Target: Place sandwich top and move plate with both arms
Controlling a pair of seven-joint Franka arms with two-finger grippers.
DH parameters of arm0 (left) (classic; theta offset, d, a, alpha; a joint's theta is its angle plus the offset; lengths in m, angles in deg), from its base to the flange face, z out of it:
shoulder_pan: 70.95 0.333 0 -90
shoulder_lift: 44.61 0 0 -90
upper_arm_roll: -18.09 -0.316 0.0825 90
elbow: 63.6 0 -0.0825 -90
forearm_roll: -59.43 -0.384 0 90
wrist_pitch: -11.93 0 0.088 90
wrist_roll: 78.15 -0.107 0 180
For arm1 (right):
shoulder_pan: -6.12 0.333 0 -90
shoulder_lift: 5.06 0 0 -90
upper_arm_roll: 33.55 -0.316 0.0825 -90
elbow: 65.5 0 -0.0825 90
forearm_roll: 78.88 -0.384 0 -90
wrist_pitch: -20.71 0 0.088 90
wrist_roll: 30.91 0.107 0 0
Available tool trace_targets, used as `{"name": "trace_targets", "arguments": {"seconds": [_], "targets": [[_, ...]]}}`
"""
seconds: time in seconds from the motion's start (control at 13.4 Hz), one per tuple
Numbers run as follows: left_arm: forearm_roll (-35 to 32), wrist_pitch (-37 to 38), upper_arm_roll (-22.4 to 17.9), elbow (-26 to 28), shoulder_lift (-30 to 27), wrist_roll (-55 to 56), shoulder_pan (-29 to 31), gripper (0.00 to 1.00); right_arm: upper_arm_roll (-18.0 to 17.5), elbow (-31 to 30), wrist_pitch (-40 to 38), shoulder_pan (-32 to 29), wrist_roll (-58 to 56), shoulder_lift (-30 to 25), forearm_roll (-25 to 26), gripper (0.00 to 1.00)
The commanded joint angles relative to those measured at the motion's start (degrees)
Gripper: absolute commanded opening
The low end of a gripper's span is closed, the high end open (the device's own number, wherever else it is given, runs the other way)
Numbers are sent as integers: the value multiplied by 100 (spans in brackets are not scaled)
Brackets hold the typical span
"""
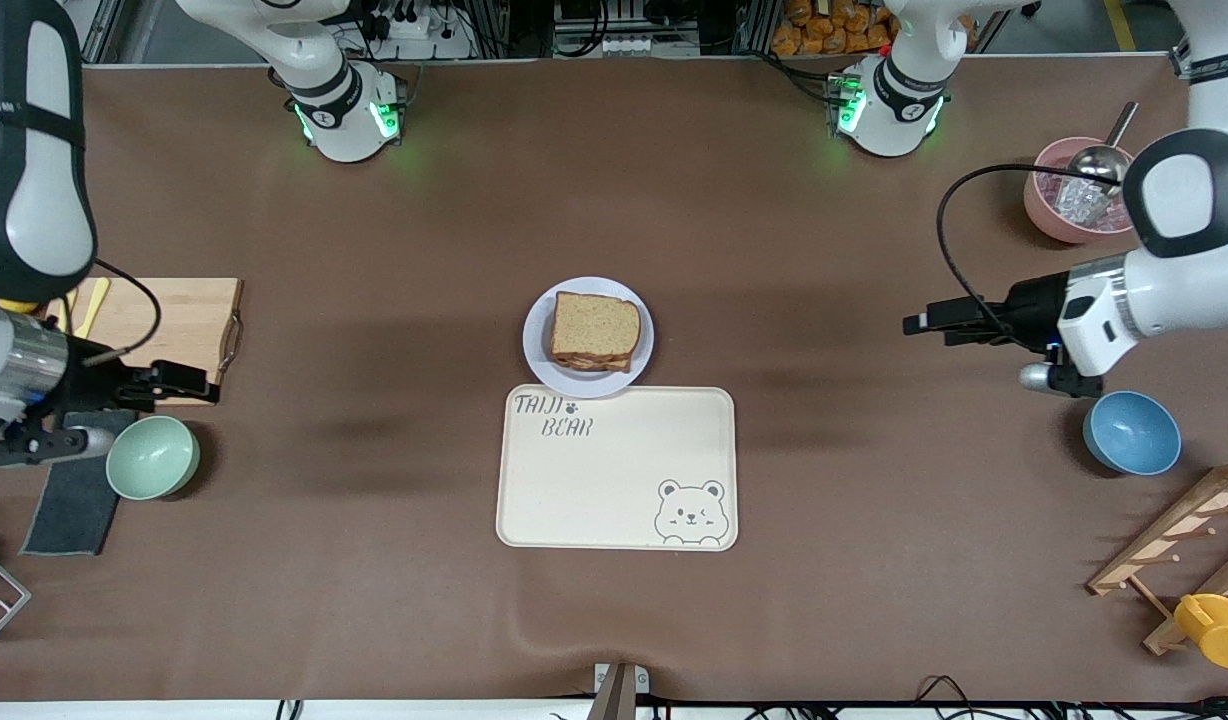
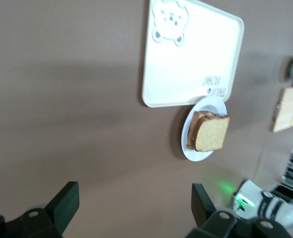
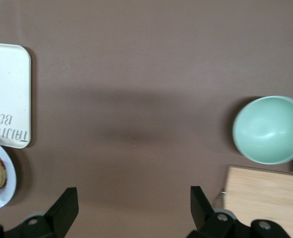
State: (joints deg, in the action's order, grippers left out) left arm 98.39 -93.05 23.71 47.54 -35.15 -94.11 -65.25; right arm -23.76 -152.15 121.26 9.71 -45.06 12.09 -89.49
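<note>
Hovering with its fingers spread wide and nothing between them, the right gripper is hanging over the edge of the wooden board at the right arm's end of the table, well away from the plate. Its wrist view is showing the mint green bowl beside the board's corner, bare brown table between the fingers, and the plate just peeking in at the frame's edge.

Over at the left arm's end, the left gripper is doing the same: fingers splayed, holding nothing, hanging over bare tabletop well clear of the plate. A blue bowl is sitting nearer the front camera than that gripper, and a pink bowl with a metal scoop is sitting farther away.

The plate itself is sitting mid-table, its rim touching the edge of the cream bear-printed tray, which is lying nearer the front camera. The sandwich top is lying on the stack on the plate, brown filling showing under its front edge. Neither gripper is touching the plate.
</note>
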Motion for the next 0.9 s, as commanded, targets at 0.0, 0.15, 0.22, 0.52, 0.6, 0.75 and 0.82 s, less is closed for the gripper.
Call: {"name": "trace_targets", "arguments": {"seconds": [0.0,0.15,0.22,0.52,0.6,0.75,0.82], "targets": [[497,-180,18,329,387,-958,10,100,-284,25,-115,-332,27,-465,497,100],[795,-241,18,329,722,-1592,-103,100,-511,87,-281,-507,27,-729,831,100],[875,-476,18,347,784,-1603,-304,100,-748,191,-430,-630,44,-860,937,100],[2068,-1539,18,618,1144,-1639,-1147,100,-970,562,-992,-684,71,-1256,1017,100],[2515,-1934,18,759,1162,-1665,-1411,100,-979,562,-1098,-719,36,-1362,991,100],[3630,-2271,18,944,1232,-1831,-1851,100,-987,562,-1370,-728,44,-1511,991,100],[4184,-2315,18,1023,1329,-2067,-2001,100,-987,509,-1389,-719,79,-1643,991,100]]}}
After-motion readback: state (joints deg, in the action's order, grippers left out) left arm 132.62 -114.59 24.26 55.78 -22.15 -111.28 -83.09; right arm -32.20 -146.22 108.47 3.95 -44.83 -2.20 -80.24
